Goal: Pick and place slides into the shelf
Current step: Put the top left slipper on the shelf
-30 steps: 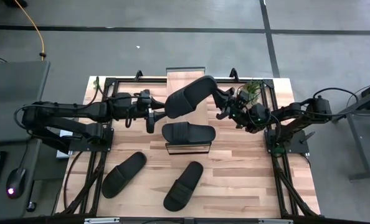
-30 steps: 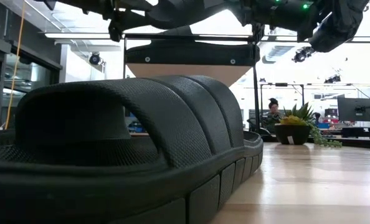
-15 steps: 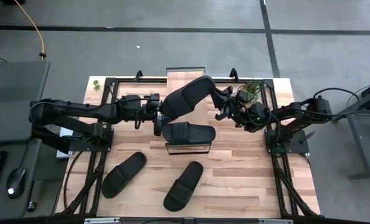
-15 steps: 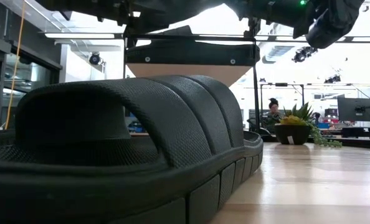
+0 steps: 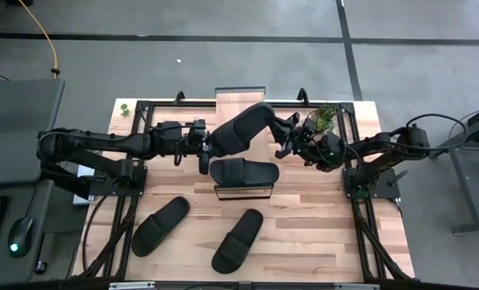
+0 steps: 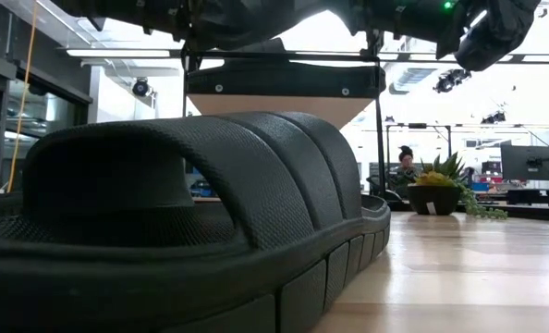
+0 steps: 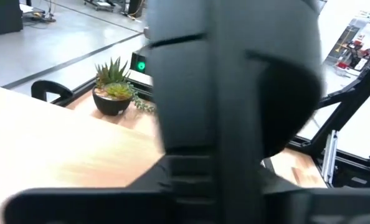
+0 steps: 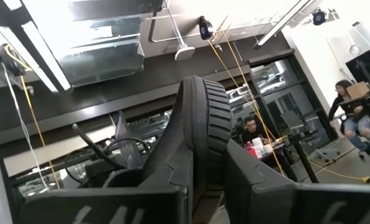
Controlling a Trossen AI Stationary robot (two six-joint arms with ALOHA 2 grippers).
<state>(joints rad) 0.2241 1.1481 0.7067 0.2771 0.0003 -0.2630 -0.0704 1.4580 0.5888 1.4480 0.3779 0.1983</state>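
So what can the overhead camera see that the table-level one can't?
Only the overhead view shows all four slides: one raised between the left gripper and right gripper, one on the shelf, two on the table. Only the low view shows a person in the room behind. Both show the potted plant and the raised slide.
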